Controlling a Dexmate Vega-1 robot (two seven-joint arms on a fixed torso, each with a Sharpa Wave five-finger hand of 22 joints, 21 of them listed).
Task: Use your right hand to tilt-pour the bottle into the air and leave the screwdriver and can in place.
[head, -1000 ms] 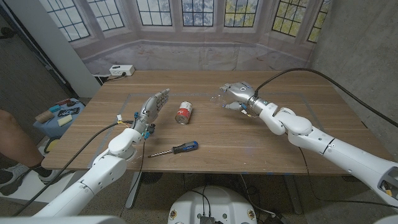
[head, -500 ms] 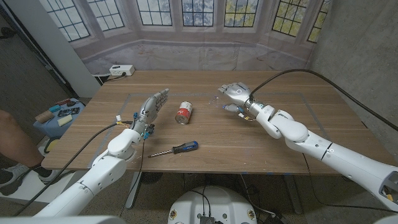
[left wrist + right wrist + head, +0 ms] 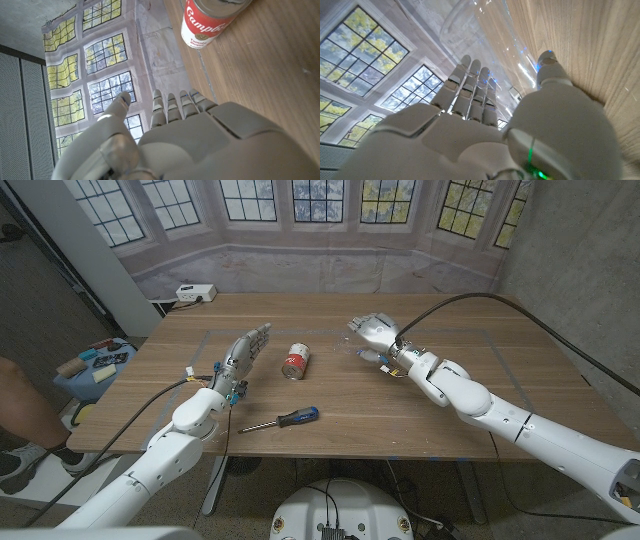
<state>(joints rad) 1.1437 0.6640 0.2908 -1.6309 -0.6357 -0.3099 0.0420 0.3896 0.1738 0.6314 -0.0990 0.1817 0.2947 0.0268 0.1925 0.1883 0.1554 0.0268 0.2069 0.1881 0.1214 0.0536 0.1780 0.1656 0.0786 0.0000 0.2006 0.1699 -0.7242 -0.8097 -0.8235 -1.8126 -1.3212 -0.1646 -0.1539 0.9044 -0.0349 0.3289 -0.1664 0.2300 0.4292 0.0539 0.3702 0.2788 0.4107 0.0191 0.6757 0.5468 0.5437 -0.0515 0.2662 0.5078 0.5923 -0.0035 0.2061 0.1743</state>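
Note:
A clear plastic bottle (image 3: 357, 343) (image 3: 485, 30) stands right of the table's middle, faint against the wood. My right hand (image 3: 374, 332) (image 3: 480, 135) is right beside it, fingers straight and thumb apart, with the bottle between the thumb and fingers. I cannot tell whether it touches. The red-and-white soup can (image 3: 297, 361) (image 3: 210, 20) lies on its side at the middle. The screwdriver (image 3: 282, 420) with its blue-black handle lies near the front edge. My left hand (image 3: 245, 352) (image 3: 190, 140) stands left of the can, fingers stretched out, holding nothing.
A white power strip (image 3: 195, 293) lies at the table's back left corner. A person's leg (image 3: 20, 405) and a low stool with small items (image 3: 95, 365) are off the left side. Faint tape lines mark a rectangle on the table (image 3: 450, 395).
My right hand and forearm have slid a little to the left, closer in on the bottle. The left hand, can and screwdriver have not moved.

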